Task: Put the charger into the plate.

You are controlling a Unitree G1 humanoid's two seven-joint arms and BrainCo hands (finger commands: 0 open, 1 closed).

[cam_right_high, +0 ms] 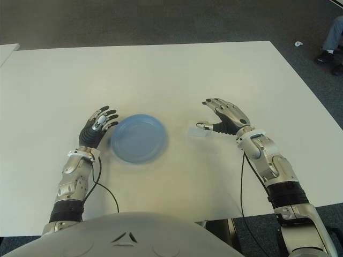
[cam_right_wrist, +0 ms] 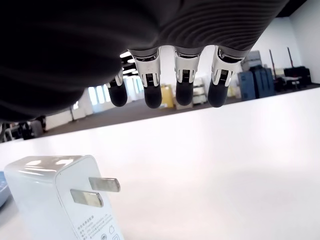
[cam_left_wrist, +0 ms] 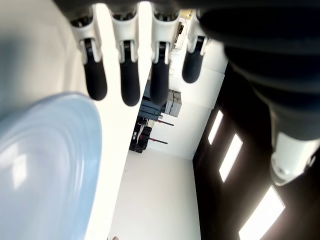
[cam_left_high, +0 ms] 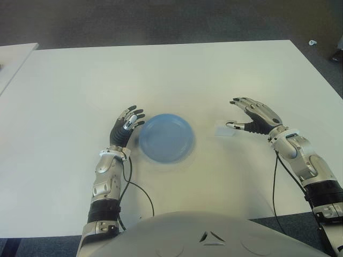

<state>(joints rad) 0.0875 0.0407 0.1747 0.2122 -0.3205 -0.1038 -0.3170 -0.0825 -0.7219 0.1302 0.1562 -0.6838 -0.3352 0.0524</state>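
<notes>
The small white plastic charger [cam_left_high: 225,130] lies just beside the thumb tip of the right hand [cam_left_high: 254,119], whose fingers are spread wide and empty; the round blue plate [cam_left_high: 166,138] is further that way, the idle open left hand [cam_left_high: 125,127] beyond it.

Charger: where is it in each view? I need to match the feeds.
Left eye view: charger on the table, just off the right hand's thumb tip.
Right eye view: same spot, right of the blue plate.
Left wrist view: not in it.
Right wrist view: lower left, prongs showing.
Shared landmark: the blue plate.
</notes>
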